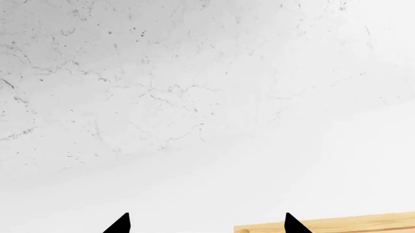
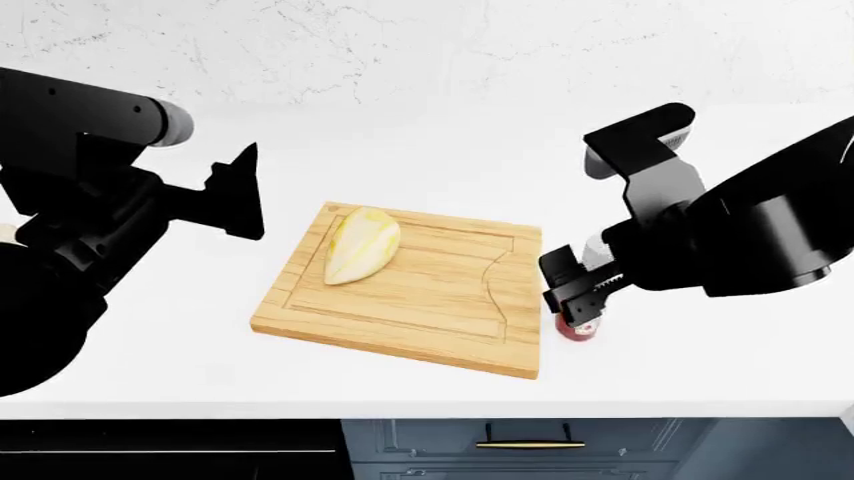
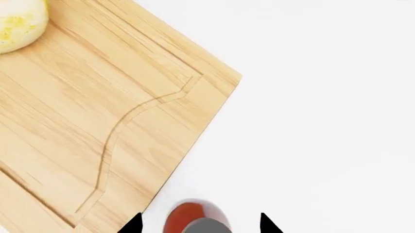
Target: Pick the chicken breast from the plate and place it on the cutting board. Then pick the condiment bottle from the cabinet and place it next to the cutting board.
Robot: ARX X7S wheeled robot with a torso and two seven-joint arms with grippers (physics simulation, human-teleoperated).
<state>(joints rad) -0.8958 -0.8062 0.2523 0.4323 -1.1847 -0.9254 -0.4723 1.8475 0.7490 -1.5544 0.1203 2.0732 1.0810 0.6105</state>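
Condiment bottle [image 2: 581,331] just off the cutting board's [image 2: 414,300] 3 o'clock edge.
Right gripper [image 2: 582,303] straddles it, contact unclear; left gripper [image 2: 240,190] spread, empty, over open counter [image 2: 441,150]; chicken breast [image 2: 360,245] at 10 o'clock.

No text, label, brand, number or sign can be read in any of the views. The condiment bottle [image 2: 581,329] shows only a sliver of red below the gripper, and the white label on it is partly hidden.

Head view looks down over the cutting board [image 2: 407,290]; both wrist views catch it close up
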